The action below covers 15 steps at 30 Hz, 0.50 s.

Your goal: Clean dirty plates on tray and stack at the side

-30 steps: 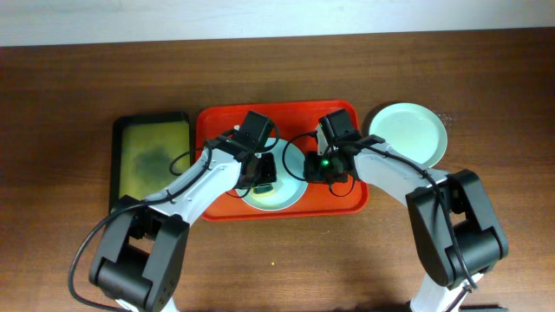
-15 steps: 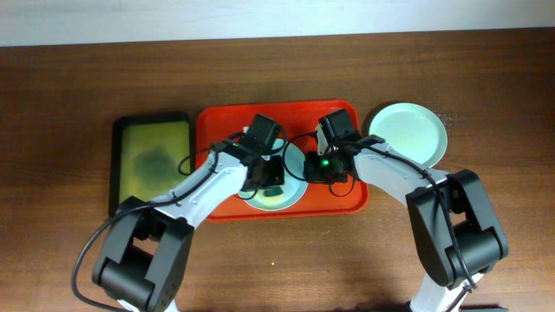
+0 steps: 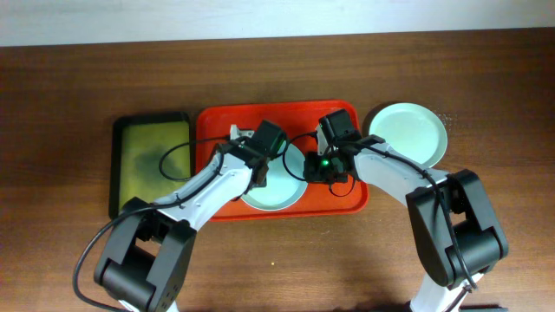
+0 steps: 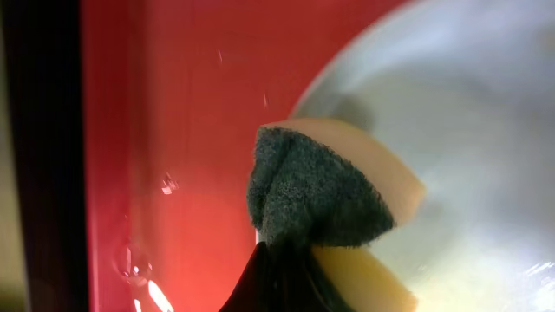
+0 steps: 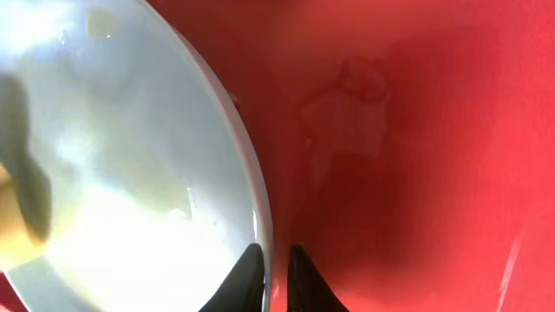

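Observation:
A pale plate [image 3: 279, 189] lies on the red tray [image 3: 225, 121]. My left gripper [image 4: 282, 282] is shut on a sponge [image 4: 316, 195] with a dark green scouring face and yellow foam. It presses the sponge on the plate's left rim [image 4: 468, 130], next to the tray floor [image 4: 173, 130]. In the overhead view the left wrist [image 3: 260, 147] hides the sponge. My right gripper [image 5: 273, 273] is shut on the plate's right rim [image 5: 251, 199], one finger inside and one outside; it also shows in the overhead view [image 3: 310, 171]. A mint plate [image 3: 406, 132] lies on the table right of the tray.
A smaller olive-green tray with a black rim [image 3: 152, 160] lies just left of the red tray. The wooden table [image 3: 277, 69] runs all round. The tray floor [image 5: 416, 156] right of the held plate is wet and bare.
My left gripper has dragged the sponge from the middle of the plate toward its left rim. The right gripper has kept its hold on the rim.

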### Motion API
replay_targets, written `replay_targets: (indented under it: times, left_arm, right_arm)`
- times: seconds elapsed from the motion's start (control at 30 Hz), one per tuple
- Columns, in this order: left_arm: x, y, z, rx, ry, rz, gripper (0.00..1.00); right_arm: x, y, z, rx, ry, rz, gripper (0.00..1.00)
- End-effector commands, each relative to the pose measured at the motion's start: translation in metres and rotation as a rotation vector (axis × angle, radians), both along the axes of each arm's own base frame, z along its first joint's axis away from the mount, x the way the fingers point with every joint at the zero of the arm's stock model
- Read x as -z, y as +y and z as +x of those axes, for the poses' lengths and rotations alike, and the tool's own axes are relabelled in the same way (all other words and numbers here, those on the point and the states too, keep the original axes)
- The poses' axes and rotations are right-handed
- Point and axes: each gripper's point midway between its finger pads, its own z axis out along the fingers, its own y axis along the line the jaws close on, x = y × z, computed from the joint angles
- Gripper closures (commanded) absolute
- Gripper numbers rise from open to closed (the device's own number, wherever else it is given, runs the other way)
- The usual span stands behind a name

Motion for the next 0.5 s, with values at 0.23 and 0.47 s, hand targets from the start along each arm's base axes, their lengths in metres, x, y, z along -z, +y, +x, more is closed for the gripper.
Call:
replay_targets:
  times: [0.23, 0.47]
  left_arm:
    - [-0.004, -0.078, 0.015, 0.101, 0.029, -0.374, 1.00]
    - [0.012, -0.025, 0.026, 0.013, -0.029, -0.092, 1.00]
  right_arm:
    - [0.010, -0.012, 0.000, 0.029, 0.014, -0.054, 0.88]
    - [0.011, -0.012, 0.000, 0.029, 0.015, -0.054, 0.88]
